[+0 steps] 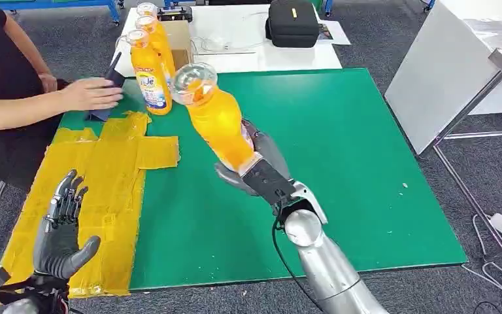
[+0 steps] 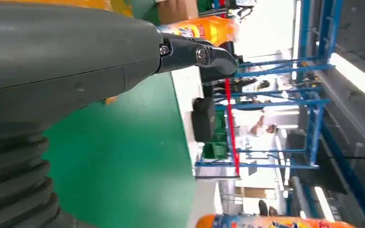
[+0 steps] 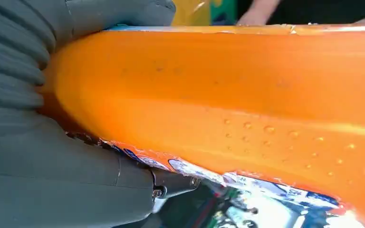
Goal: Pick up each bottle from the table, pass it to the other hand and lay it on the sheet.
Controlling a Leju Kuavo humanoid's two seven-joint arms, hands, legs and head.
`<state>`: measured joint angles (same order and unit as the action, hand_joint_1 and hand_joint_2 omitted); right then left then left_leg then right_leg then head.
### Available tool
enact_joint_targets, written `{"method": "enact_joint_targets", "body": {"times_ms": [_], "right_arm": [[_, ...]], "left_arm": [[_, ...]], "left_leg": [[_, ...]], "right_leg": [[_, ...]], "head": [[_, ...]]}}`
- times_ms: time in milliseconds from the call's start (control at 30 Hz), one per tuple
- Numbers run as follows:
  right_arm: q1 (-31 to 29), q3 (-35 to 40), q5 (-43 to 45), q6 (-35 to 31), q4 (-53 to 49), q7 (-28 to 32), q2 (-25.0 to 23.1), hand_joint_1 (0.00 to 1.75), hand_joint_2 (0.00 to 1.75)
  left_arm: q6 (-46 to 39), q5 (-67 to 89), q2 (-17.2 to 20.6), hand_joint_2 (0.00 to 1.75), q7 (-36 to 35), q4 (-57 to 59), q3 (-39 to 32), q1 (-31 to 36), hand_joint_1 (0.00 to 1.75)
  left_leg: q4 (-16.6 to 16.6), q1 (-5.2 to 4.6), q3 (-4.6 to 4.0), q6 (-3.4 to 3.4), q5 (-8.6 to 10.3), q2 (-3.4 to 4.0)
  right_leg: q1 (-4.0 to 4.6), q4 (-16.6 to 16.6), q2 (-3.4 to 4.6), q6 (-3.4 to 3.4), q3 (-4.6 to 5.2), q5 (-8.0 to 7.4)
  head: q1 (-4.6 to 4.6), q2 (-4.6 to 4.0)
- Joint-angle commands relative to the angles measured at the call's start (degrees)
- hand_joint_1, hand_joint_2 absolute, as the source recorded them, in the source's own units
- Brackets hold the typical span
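The robot's right hand (image 1: 256,163) grips an orange-drink bottle (image 1: 217,116) around its lower body and holds it aloft over the green surface (image 1: 340,163), tilted so that its clear top end points up and toward the far-left corner. The right wrist view shows the thumb and fingers wrapped tight against the bottle's orange side, with the label at the hand's edge. That mid-body grip seems chosen to leave the upper length free, judging from the task, so the other hand has something to take.

The left hand (image 1: 64,232) waits palm-up over the yellow sheet (image 1: 114,170), holding nothing, its fingers apart and raised. It stands well apart from the bottle; the handover has not yet happened. The sheet lies at the left of the green surface, on the left hand's side, which would explain passing the bottle across before laying it down.

Three more bottles (image 1: 149,65) stand upright in a row at the far-left corner, just beyond the sheet, within a person's reach. That makes four bottles counted, none on the sheet. A person's hand (image 1: 91,93) rests flat beside the standing row, next to a dark object too unclear to name.

A black case (image 1: 293,23) sits on a white table (image 1: 248,52) beyond the green surface.
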<state>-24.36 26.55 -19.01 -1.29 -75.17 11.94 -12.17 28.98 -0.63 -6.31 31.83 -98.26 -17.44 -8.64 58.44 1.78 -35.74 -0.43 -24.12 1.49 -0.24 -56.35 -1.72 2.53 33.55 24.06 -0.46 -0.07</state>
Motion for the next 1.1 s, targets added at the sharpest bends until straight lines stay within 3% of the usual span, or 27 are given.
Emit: {"method": "enact_joint_targets", "body": {"times_ms": [33, 133, 200, 267, 433, 700, 867, 1100], "right_arm": [[-1.3, 10.0, -1.2, 0.2, 5.2, -1.2, -2.7, 1.75, 1.75], [4.8, 11.3, -1.2, 0.6, 1.8, 0.3, 2.0, 1.75, 1.75], [9.2, 11.9, -3.1, 1.3, -0.8, 2.1, 4.5, 1.75, 1.75], [10.5, 13.1, -4.2, 1.9, -0.6, 2.5, 4.2, 1.75, 1.75], [8.3, 17.5, -5.5, 2.7, 3.8, 2.1, 1.8, 1.75, 1.75], [7.2, 23.3, -7.8, 2.7, 13.4, 2.0, 0.5, 1.75, 1.75], [6.3, 23.9, -7.8, 2.1, 13.5, 2.5, 1.0, 1.75, 1.75], [6.3, 23.8, -7.5, 2.5, 13.1, 2.2, 1.0, 1.75, 1.75]], "left_arm": [[0.3, -0.9, -3.3, 1.75, -2.6, -4.4, 5.8, -1.0, 0.0], [-5.2, 2.2, -5.5, 1.75, -5.4, -7.0, 16.1, -2.0, 0.0], [-11.0, 2.5, -4.1, 1.75, -6.2, -5.9, 23.7, -0.9, 0.0], [-13.5, 1.3, -2.8, 1.75, -6.3, -3.9, 26.5, 1.0, 0.0], [-13.1, 0.2, -2.0, 1.75, -6.0, -4.0, 25.5, 0.5, 0.0], [-6.5, -10.8, -1.2, 1.75, -9.4, -2.5, 26.4, 0.3, 0.0], [-2.3, -16.2, 1.0, 1.75, -10.8, -1.5, 30.4, -1.3, 0.0], [-4.3, -12.4, 2.4, 1.75, -9.7, -3.1, 33.0, -1.9, 0.0]], "left_leg": [[0.0, -0.03, 0.09, 0.06, -0.04, -0.02], [-0.1, -0.05, 0.27, 0.19, -0.06, -0.41], [-0.1, -0.03, 0.18, 0.18, -0.01, -0.54], [-0.1, -0.05, 0.15, 0.18, 0.01, -0.78], [-0.1, -0.2, -0.16, 0.12, -0.1, -0.08], [-0.1, -0.16, -0.06, 0.13, -0.09, -0.08], [-0.1, -0.21, 0.01, 0.18, -0.09, -0.12], [-0.1, -0.21, -0.02, 0.17, -0.12, -0.18]], "right_leg": [[-0.03, 0.0, 0.11, -0.04, -0.03, 0.05], [-0.07, 0.1, -0.14, -0.02, -0.35, 0.15], [-0.06, 0.2, -0.34, 0.01, -0.23, 0.14], [-0.07, 0.2, -0.55, -0.06, -0.03, 0.26], [-0.2, 0.1, 0.05, -0.01, 0.14, 0.01], [-0.18, 0.1, 0.05, -0.02, 0.11, 0.04], [-0.23, 0.1, 0.07, -0.03, 0.07, 0.07], [-0.23, 0.1, 0.02, -0.04, 0.06, 0.11]], "head": [[-0.02, 0.0], [-0.02, 0.0], [-0.02, 0.0], [0.02, 0.0], [0.0, 0.0], [-0.02, 0.0], [0.02, 0.0], [0.0, 0.0]]}}
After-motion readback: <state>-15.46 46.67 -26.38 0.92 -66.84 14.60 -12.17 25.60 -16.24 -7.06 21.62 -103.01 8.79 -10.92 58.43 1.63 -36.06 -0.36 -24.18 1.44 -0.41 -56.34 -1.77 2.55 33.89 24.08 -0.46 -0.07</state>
